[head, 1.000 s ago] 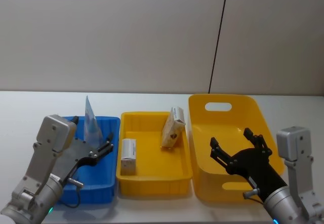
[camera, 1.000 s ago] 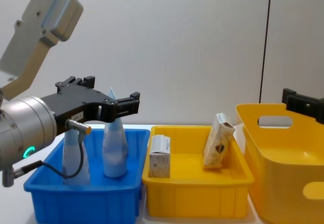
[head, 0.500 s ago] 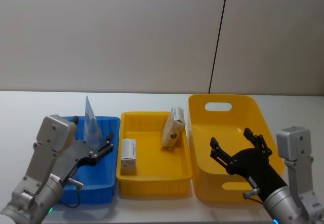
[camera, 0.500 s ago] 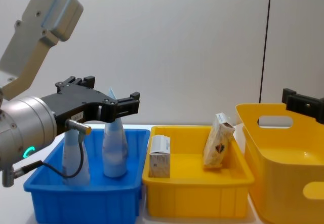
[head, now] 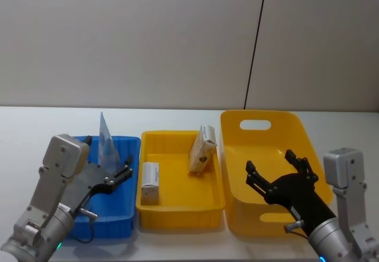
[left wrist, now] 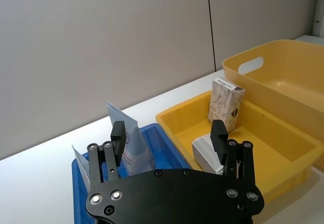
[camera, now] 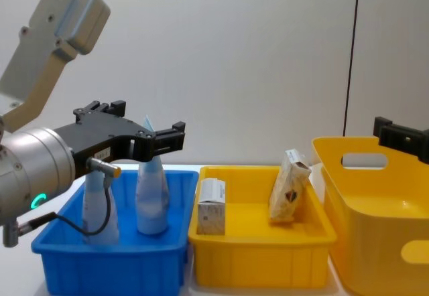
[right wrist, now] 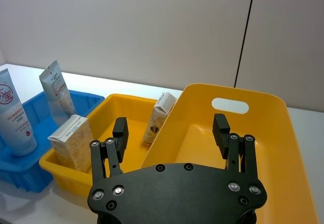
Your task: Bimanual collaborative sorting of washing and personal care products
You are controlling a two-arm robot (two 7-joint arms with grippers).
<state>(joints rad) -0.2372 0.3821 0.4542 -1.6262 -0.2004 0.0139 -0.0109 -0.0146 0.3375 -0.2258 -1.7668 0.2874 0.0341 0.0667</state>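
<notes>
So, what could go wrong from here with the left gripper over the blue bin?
1. The open left gripper hovers close to the upright tube in the blue bin; a sideways move may topple it.
2. The patterned carton leans on the wall of the yellow tray; a bump could tip it.

You have a blue bin (head: 109, 226), a shallow yellow tray (head: 180, 217) and a deep yellow tub (head: 284, 128) side by side on the white table (head: 35, 125).

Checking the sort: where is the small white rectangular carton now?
In the head view, the small white rectangular carton stands upright at the left end of the shallow yellow plastic bin, beside the blue plastic bin.
</notes>
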